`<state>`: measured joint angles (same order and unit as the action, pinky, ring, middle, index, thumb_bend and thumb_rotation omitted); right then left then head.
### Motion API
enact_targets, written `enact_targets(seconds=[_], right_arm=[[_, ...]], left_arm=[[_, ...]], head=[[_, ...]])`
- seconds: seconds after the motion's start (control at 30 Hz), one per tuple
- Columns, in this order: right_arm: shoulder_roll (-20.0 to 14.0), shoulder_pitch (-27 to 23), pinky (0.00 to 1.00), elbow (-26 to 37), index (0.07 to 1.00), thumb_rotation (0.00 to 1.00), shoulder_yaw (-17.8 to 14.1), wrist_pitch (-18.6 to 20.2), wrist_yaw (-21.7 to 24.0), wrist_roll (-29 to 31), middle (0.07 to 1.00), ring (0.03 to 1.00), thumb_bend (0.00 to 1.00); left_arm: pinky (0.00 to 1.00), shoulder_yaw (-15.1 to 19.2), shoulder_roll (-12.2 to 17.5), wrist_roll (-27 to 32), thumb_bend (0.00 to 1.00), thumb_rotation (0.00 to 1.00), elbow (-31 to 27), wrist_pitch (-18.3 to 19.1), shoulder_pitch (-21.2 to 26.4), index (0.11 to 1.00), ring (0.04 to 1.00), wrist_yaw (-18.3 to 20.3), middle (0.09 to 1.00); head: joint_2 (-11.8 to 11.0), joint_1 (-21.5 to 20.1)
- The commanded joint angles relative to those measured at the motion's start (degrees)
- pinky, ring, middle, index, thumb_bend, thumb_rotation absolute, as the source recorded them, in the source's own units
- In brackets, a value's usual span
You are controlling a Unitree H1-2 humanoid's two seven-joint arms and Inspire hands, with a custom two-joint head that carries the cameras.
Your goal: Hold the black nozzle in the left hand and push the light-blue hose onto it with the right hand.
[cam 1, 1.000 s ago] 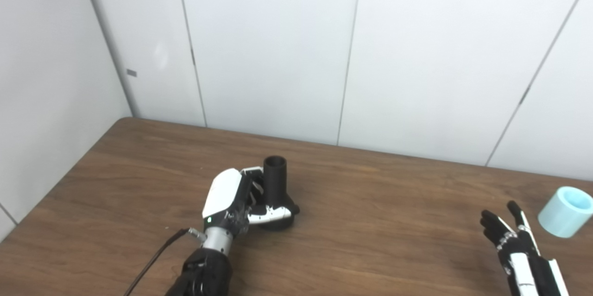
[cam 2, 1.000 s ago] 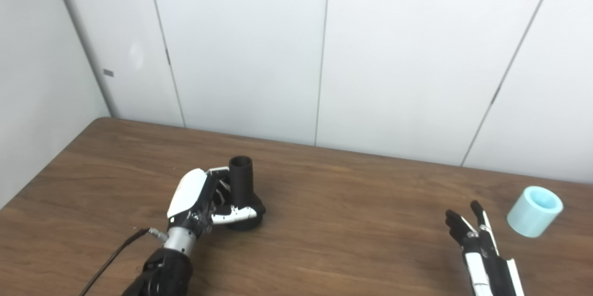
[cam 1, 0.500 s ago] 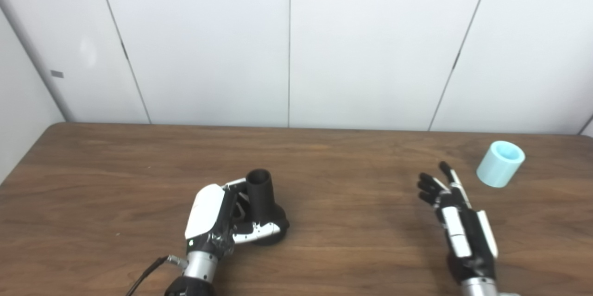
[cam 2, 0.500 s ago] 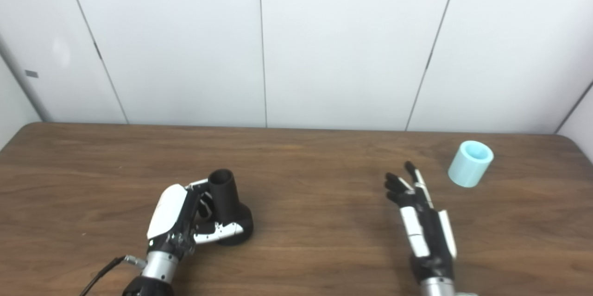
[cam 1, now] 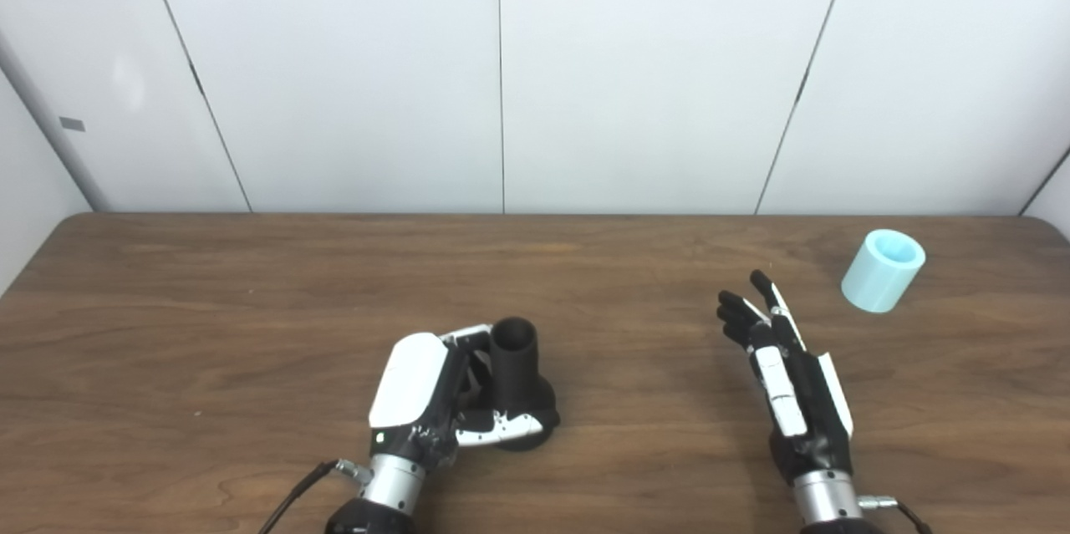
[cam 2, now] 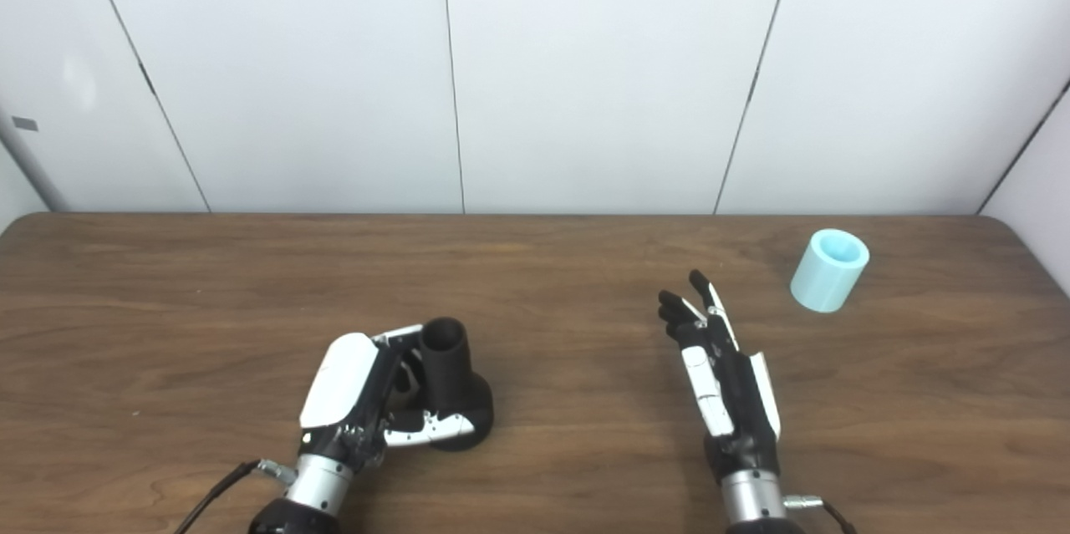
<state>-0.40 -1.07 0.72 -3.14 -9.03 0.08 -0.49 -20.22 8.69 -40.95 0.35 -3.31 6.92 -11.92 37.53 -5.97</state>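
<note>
My left hand (cam 1: 435, 400) gripped the black nozzle (cam 1: 517, 379) upright near the tabletop's (cam 1: 209, 308) front edge; my right hand (cam 1: 790, 375) hovered empty, fingers spread, the light-blue hose (cam 1: 883, 271) toward the far right corner.

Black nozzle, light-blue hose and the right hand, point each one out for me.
black nozzle (cam 1: 512, 358), left eye view, on its upright tube.
light-blue hose (cam 1: 878, 279), left eye view, on its outer side wall.
right hand (cam 2: 727, 388), right eye view, on the back of the hand.
</note>
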Motion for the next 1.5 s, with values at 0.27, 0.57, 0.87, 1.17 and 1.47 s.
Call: enact_targets(seconds=[0.27, 0.57, 0.87, 1.17, 1.47], right_arm=[[1.51, 1.5, 0.75, 2.49, 0.834, 0.43, 0.81, 3.04, -5.58, -8.73, 0.803, 0.797, 0.53], [-2.63, -3.27, 0.75, 9.43, 0.802, 0.22, -2.11, 10.38, -5.81, -11.39, 0.784, 0.774, 0.63], [-12.28, -9.79, 0.72, 12.63, 0.776, 0.11, -3.62, 19.64, -3.13, -14.98, 0.807, 0.786, 0.72], [-17.65, -10.46, 0.72, 10.28, 0.785, 0.14, -4.46, 18.34, -1.89, -13.78, 0.81, 0.779, 0.75], [-19.7, -10.61, 0.74, 12.47, 0.803, 0.17, -4.07, 18.8, -0.74, -14.98, 0.815, 0.794, 0.75]], left_arm=[[0.33, -1.34, -1.6, -0.74, 0.47, 0.0, 6.14, -7.37, -1.67, 0.494, 0.417, -4.03, 0.527], [0.33, -0.43, -0.77, 0.23, 0.47, 0.0, 7.74, -10.56, -2.48, 0.497, 0.422, -4.51, 0.513], [0.33, -0.74, -0.65, 1.39, 0.47, 0.0, 8.56, -11.64, -2.64, 0.49, 0.423, -3.09, 0.524], [0.33, -1.01, -1.39, 1.11, 0.47, 0.0, 9.1, -11.96, -2.47, 0.494, 0.424, -3.32, 0.521], [0.33, -1.58, -1.84, -0.48, 0.47, 0.0, 9.76, -11.19, -2.81, 0.494, 0.421, -3.79, 0.515]], head=[[-0.11, -4.49], [-0.2, -10.11], [-0.11, -13.69], [0.3, -11.58], [0.39, -10.16]])
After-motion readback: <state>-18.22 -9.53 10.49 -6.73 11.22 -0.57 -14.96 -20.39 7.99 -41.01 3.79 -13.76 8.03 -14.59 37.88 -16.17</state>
